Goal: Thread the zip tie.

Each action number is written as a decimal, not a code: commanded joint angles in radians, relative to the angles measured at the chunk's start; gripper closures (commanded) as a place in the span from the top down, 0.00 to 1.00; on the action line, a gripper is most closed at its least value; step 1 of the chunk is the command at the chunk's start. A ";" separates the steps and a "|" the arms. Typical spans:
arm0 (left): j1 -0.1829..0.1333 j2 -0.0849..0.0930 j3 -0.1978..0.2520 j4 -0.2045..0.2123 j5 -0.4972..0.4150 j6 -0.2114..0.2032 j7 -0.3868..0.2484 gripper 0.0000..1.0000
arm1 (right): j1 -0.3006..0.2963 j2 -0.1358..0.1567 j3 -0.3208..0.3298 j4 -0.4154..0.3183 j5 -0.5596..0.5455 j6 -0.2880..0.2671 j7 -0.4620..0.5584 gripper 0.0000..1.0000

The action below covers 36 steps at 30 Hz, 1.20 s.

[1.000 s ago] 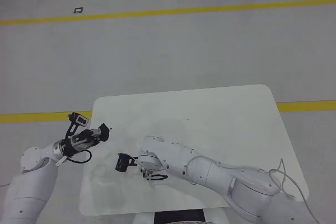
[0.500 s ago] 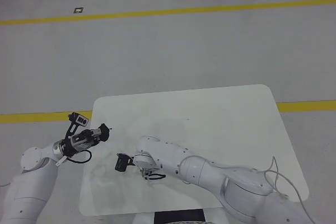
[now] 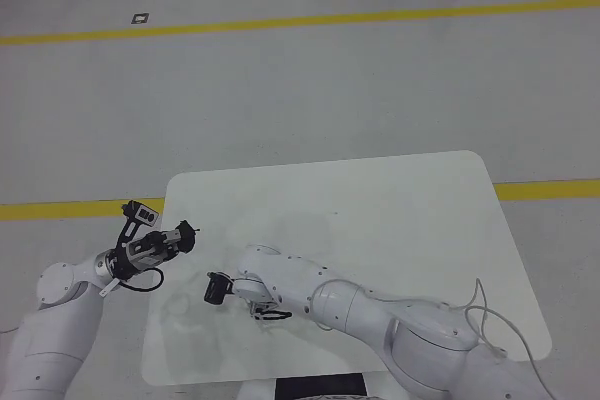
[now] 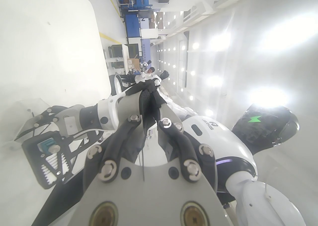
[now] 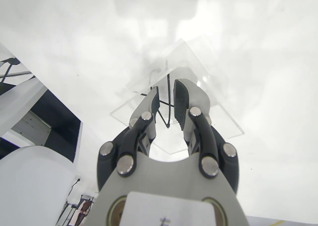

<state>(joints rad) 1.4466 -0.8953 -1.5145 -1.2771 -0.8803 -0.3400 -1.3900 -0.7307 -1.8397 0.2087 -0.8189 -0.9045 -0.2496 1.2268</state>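
Over the near left part of the white table (image 3: 410,210), on the robot's own side of it, the right gripper (image 5: 167,85) hangs pointing down at a clear stand with a plate rising from its base on the tabletop. Its fingers are spread apart with nothing between the ribbed pads (image 5: 180,99). A few loose zip ties (image 5: 169,103), thin and black, lie crossed on the stand right under the gap. One of them runs lengthwise between the two fingers, and I cannot tell whether the fingertips touch the stand. From above, the right gripper (image 3: 268,312) sits close to the table's near edge, with its arm stretched across from the robot's right.

Off the table's left edge, well apart from the stand, the left gripper (image 3: 187,233) is held up in the air, tilted and pointing toward the table. Its fingers are pressed together at the tips (image 4: 149,95), and they pinch what looks like a held zip tie (image 4: 143,162). It is a thin black strip that runs back from the tips along the gap between the fingers toward the palm. Which end is pinched I cannot make out.
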 commanded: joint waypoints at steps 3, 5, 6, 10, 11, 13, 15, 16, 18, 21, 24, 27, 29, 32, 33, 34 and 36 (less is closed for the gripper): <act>0.000 0.000 0.000 0.000 0.000 0.000 0.000 0.00 | 0.000 -0.007 0.004 0.009 -0.015 0.011 -0.008 0.13; 0.000 0.000 0.000 0.000 0.000 0.000 0.000 0.00 | 0.000 -0.009 0.008 0.012 -0.021 0.014 -0.011 0.11; 0.000 0.000 0.000 0.000 0.000 0.000 0.000 0.00 | 0.000 -0.010 0.010 0.013 -0.023 0.014 -0.013 0.07; 0.000 0.000 0.000 0.000 0.000 0.000 0.000 0.00 | -0.002 -0.012 0.019 0.013 -0.032 0.015 -0.017 0.02; 0.000 0.000 0.000 0.000 0.000 0.000 0.000 0.00 | -0.002 -0.012 0.021 0.012 -0.035 0.016 -0.017 0.02; 0.000 0.000 0.000 0.000 0.000 0.000 0.000 0.00 | -0.004 -0.011 0.024 0.009 -0.040 0.017 -0.018 0.02; 0.000 0.000 0.000 0.000 0.000 0.000 0.000 0.00 | -0.007 -0.010 0.029 0.005 -0.045 0.020 -0.019 0.01; 0.000 0.000 0.000 0.000 0.000 0.000 0.000 0.00 | -0.008 -0.009 0.031 0.003 -0.048 0.022 -0.019 0.00; 0.000 0.000 0.000 0.000 0.000 0.000 0.000 0.00 | -0.011 -0.007 0.037 -0.003 -0.056 0.027 -0.021 0.00; 0.000 0.000 0.000 0.000 0.000 0.000 0.000 0.00 | -0.016 -0.002 0.046 -0.016 -0.070 0.042 -0.025 0.00; 0.000 0.000 0.000 0.000 0.000 0.000 0.000 0.00 | -0.022 0.005 0.056 -0.032 -0.082 0.048 -0.021 0.18; 0.000 0.000 0.000 0.000 0.000 0.000 0.000 0.00 | -0.028 0.013 0.066 -0.049 -0.092 0.051 -0.016 0.29; 0.000 0.000 0.000 0.000 0.000 0.000 0.000 0.00 | -0.033 0.019 0.074 -0.063 -0.101 0.054 -0.013 0.29; 0.000 0.000 0.000 0.000 0.000 0.000 0.000 0.00 | -0.040 0.030 0.086 -0.088 -0.113 0.057 -0.006 0.29; 0.000 0.000 0.000 0.000 0.000 0.000 0.000 0.00 | -0.043 0.033 0.090 -0.095 -0.117 0.056 -0.003 0.29; 0.000 0.000 0.000 0.000 0.000 0.000 0.000 0.00 | -0.046 0.037 0.094 -0.105 -0.123 0.057 0.003 0.28; 0.000 0.000 0.000 0.000 0.000 0.000 0.000 0.00 | -0.052 0.044 0.101 -0.120 -0.130 0.056 0.013 0.28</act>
<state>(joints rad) 1.4466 -0.8953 -1.5145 -1.2771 -0.8803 -0.3400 -1.3900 -0.7795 -1.7994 0.3061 -0.9312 -1.0304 -0.1925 1.2338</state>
